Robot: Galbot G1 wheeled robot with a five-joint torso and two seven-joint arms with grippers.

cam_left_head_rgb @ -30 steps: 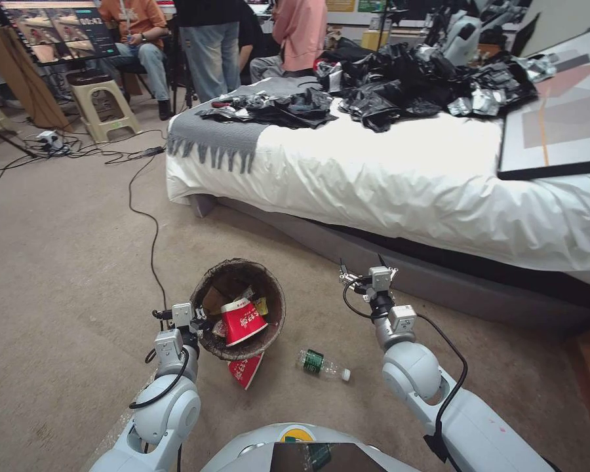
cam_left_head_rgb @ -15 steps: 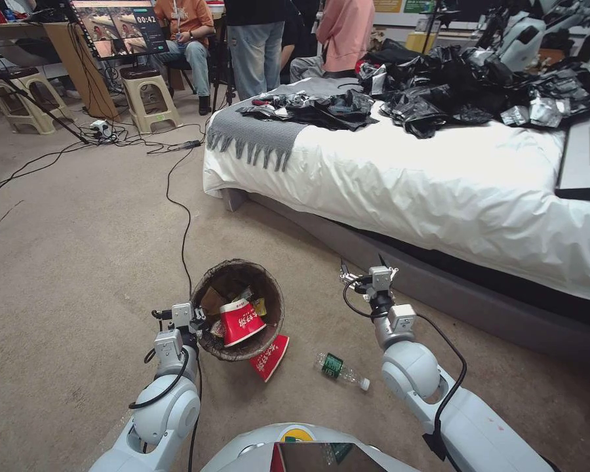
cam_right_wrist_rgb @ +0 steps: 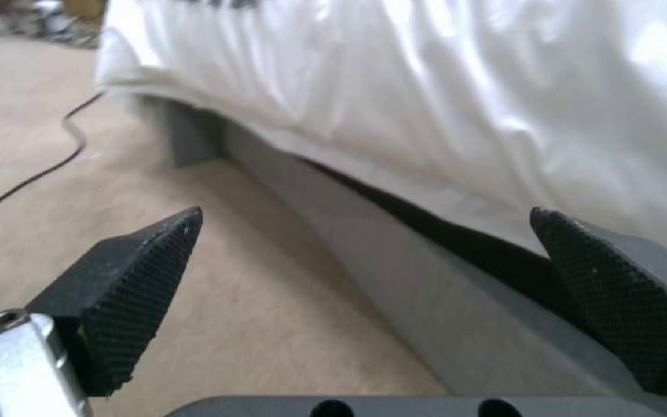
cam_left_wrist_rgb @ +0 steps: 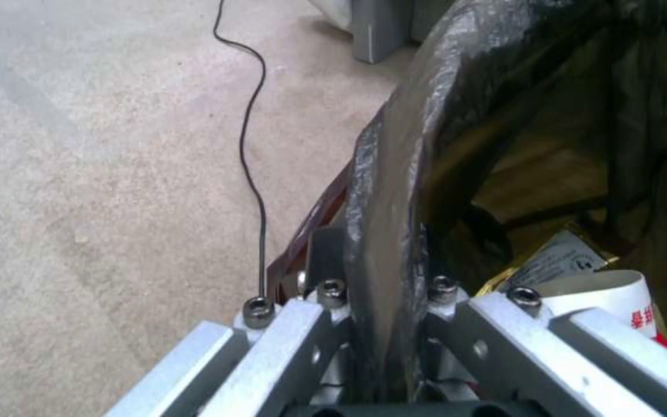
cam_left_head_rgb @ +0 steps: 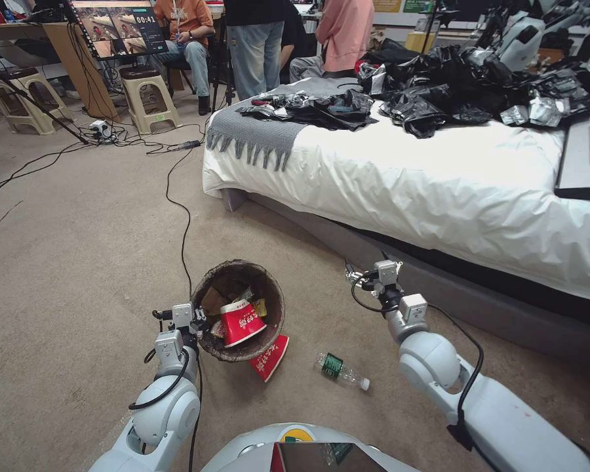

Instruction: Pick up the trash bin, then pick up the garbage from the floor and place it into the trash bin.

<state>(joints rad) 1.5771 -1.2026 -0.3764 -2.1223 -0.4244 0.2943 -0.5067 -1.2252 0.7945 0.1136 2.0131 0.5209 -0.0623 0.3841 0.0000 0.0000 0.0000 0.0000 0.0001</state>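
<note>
Trash bin (cam_left_head_rgb: 238, 309): rim clamped by left gripper (cam_left_head_rgb: 200, 322), held above carpet. Noodle cup (cam_left_head_rgb: 269, 357) and bottle (cam_left_head_rgb: 341, 370): lying on floor between bin and right gripper (cam_left_head_rgb: 359, 273), spread wide, empty, beside bed (cam_left_head_rgb: 439, 190).

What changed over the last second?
The camera swung left between the first two pictures, so the bed shifted right in view; that is the view moving, not the things. Since then the right hand, open and empty, edged slightly right and up in view, near the bed. The left hand stays clamped on the bin's rim. One noodle cup and the bottle still lie on the floor.
</note>
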